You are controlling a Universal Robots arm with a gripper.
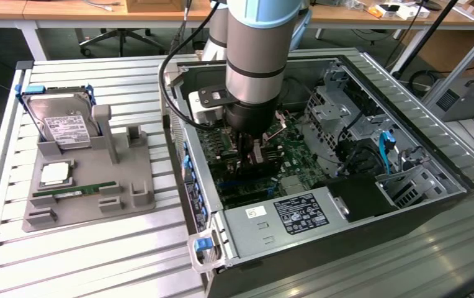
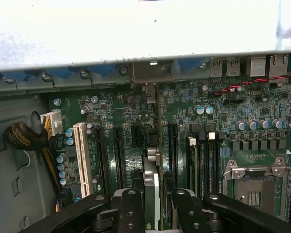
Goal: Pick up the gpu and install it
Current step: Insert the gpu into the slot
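Inside the open computer case (image 1: 435, 161), the robot's gripper (image 2: 153, 196) clamps the gpu (image 2: 151, 182) on edge between its black fingers (image 2: 131, 208), directly above the green motherboard (image 2: 223, 126) and among its expansion slots (image 2: 81, 158). Beside the case, a grey parts holder (image 1: 96, 180) carries a hard drive (image 1: 65, 127) and RAM stick (image 1: 76, 191).

Gripper (image 2: 153, 206) fingers clamp the gpu (image 2: 151, 182) edge-on, upright over the motherboard (image 2: 223, 131). Card's bracket end meets the rear chassis wall (image 2: 150, 73). White PCI slot (image 2: 81, 158) beside it; CPU socket (image 2: 254, 187) well apart.
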